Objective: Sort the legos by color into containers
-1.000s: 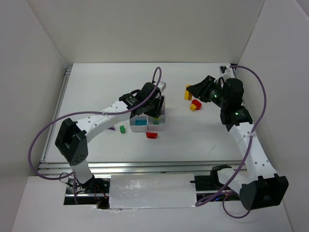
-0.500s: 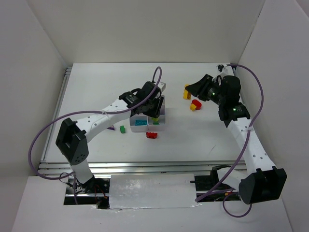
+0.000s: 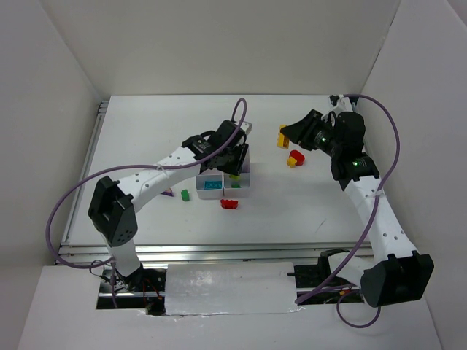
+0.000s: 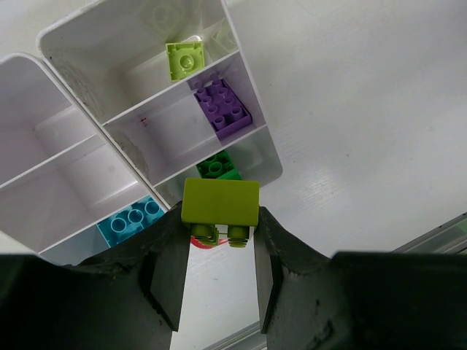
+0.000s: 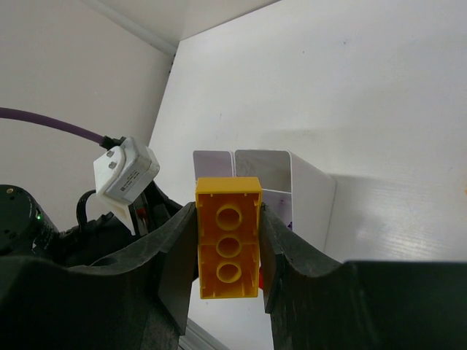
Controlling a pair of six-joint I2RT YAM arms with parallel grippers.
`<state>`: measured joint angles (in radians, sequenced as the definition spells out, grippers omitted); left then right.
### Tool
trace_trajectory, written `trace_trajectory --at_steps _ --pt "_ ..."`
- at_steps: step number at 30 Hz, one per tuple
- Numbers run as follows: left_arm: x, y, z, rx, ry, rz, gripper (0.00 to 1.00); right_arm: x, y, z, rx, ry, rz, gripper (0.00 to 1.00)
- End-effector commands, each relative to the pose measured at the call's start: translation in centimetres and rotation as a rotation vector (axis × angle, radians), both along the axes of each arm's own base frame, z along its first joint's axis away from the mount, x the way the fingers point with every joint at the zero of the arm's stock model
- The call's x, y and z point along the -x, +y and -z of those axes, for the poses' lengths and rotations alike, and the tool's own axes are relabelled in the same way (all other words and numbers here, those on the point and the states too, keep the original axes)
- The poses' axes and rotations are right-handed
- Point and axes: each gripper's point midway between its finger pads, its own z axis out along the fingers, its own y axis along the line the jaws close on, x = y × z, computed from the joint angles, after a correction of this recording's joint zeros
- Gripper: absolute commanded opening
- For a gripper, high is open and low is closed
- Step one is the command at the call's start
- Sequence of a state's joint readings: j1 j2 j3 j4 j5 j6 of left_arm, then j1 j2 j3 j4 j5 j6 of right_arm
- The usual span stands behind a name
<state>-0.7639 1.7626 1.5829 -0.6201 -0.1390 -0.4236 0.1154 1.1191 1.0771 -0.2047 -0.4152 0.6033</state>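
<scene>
Sorting in progress, judged to be near its midpoint. On the table [image 3: 139, 138], the containers [image 4: 66, 189] are shown by the left wrist view to be partly filled. A light green brick [image 4: 184, 58] lies at upper centre, a purple brick [image 4: 222, 109] below it, a dark green brick [image 4: 217, 166] lower again, and a teal brick [image 4: 131, 221] at lower left, each in its own compartment. The two compartments at the left appear bare. The left gripper [image 4: 220, 226] is clenched on a lime brick [image 4: 220, 202] above the containers. The right gripper [image 5: 228, 219] is clenched on a yellow brick [image 5: 228, 248], whose hollow underside is shown only by the right wrist view. Left to be sorted, and shown clearly only from overhead, are a red-and-yellow pair [image 3: 295, 157] at right of centre, a red brick [image 3: 229, 203] below the containers and a small green brick [image 3: 185, 195] at their lower left.
</scene>
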Motion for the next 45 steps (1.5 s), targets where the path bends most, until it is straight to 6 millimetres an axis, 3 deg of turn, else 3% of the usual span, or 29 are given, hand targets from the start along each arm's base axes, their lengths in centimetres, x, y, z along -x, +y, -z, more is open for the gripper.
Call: trace_trajectory --at_steps 1,33,45 --pt "-0.9 -0.2 -1.5 0.013 -0.041 -0.016 0.0 0.0 0.2 -2.0 0.005 -0.065 -0.014 0.0" --pt "-1.5 0.4 -2.6 -0.01 -0.09 -0.027 0.0 0.1 0.2 -1.9 0.006 -0.057 -0.009 0.0" --pt "-3.0 0.5 -4.9 0.002 -0.149 -0.055 0.0 -0.1 0.0 -2.2 0.01 -0.056 0.007 0.0"
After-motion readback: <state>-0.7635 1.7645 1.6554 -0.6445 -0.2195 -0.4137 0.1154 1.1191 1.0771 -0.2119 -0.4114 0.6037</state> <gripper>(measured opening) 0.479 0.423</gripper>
